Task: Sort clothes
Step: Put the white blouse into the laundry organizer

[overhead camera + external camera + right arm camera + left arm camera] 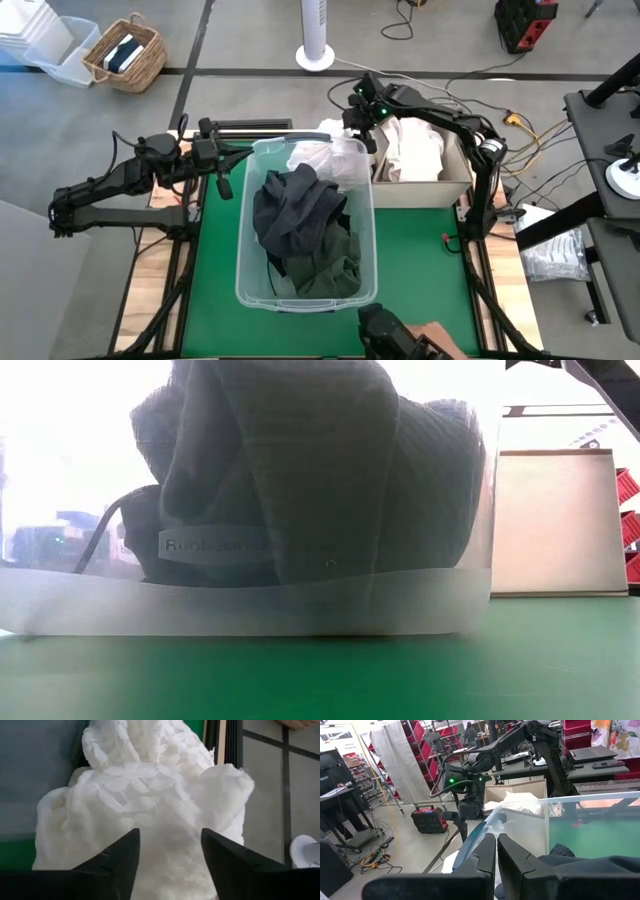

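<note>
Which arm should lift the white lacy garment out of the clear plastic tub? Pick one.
Right. The right gripper hangs open directly over the white lacy garment at the clear plastic tub's far corner; the left gripper is shut outside the tub's left wall.

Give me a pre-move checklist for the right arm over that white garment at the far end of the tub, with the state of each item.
1. Right tool open: ok, its fingers stand apart.
2. Right tool over the white garment: ok, the lacy cloth fills the gap ahead of the fingers.
3. Cloth gripped: not ok, nothing is pinched yet.
4. Left tool out of the way: ok, it waits shut outside the clear tub, at its far left corner.
5. Cardboard box ready for whites: ok, white cloth already lies in it beside the tub.
6. White garment free of the dark clothes: cannot tell, they lie close together.
</note>
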